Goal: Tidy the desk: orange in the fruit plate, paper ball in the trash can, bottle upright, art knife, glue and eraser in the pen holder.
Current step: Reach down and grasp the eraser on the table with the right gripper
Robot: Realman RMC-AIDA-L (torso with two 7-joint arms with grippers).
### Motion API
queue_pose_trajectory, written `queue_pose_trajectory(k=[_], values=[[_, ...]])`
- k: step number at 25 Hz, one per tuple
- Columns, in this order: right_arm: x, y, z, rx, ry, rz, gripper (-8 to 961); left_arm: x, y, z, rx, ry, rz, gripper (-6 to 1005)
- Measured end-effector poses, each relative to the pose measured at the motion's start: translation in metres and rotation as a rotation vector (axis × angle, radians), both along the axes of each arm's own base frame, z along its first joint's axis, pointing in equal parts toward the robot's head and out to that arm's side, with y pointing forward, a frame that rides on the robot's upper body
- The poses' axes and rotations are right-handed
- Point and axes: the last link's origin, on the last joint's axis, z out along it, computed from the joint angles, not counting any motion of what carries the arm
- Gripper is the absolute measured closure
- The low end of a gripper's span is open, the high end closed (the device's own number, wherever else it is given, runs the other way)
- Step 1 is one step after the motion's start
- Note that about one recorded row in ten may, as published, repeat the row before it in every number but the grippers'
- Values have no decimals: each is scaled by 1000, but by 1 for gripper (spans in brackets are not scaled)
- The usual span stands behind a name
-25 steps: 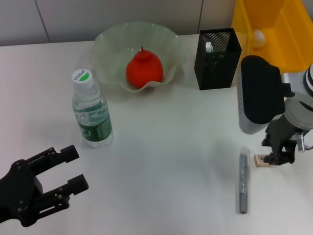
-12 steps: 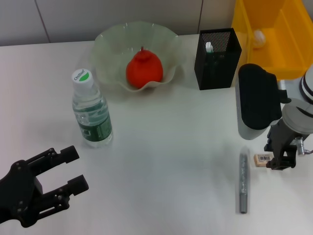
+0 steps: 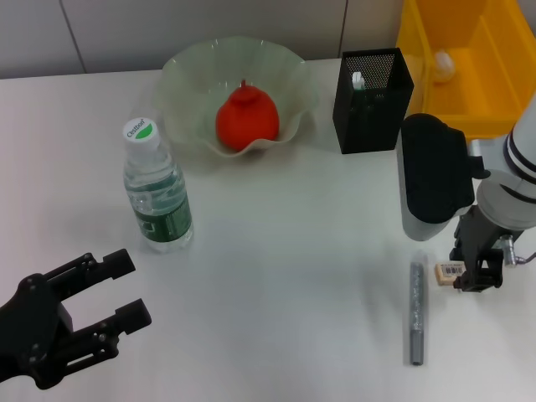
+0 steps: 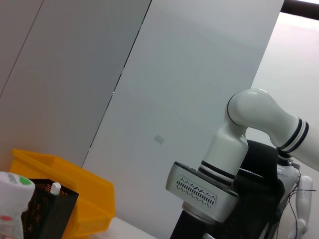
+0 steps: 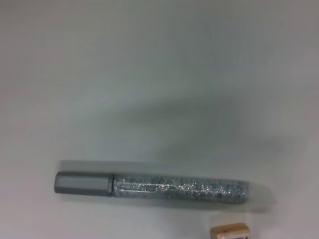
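My right gripper (image 3: 476,274) is part open at the right end of the tan eraser (image 3: 449,271), low over the table; the eraser's edge also shows in the right wrist view (image 5: 229,231). The grey glitter glue stick (image 3: 416,311) lies just left of it, seen close in the right wrist view (image 5: 152,185). The orange (image 3: 247,120) sits in the pale-green fruit plate (image 3: 184,71). The bottle (image 3: 157,188) stands upright. The black mesh pen holder (image 3: 373,100) holds a white-tipped item (image 3: 358,79). The paper ball (image 3: 444,63) lies in the yellow trash can (image 3: 419,33). My left gripper (image 3: 132,289) is open and empty at the front left.
The trash can stands at the back right, just right of the pen holder. My right forearm (image 3: 429,176) hangs between the pen holder and the eraser. The left wrist view shows the pen holder (image 4: 47,211), the trash can (image 4: 84,199) and the right arm (image 4: 239,154).
My right forearm has swung a little to the left. The gripper and the eraser have barely shifted. The left arm has not moved.
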Motion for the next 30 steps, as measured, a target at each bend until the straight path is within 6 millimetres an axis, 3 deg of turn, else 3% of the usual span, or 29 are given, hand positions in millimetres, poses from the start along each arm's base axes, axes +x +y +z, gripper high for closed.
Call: queue_pose_trajectory(k=[30], values=[[4, -3, -6, -15, -11, -6, 609, -2, -3, 0, 3, -3, 10, 255]])
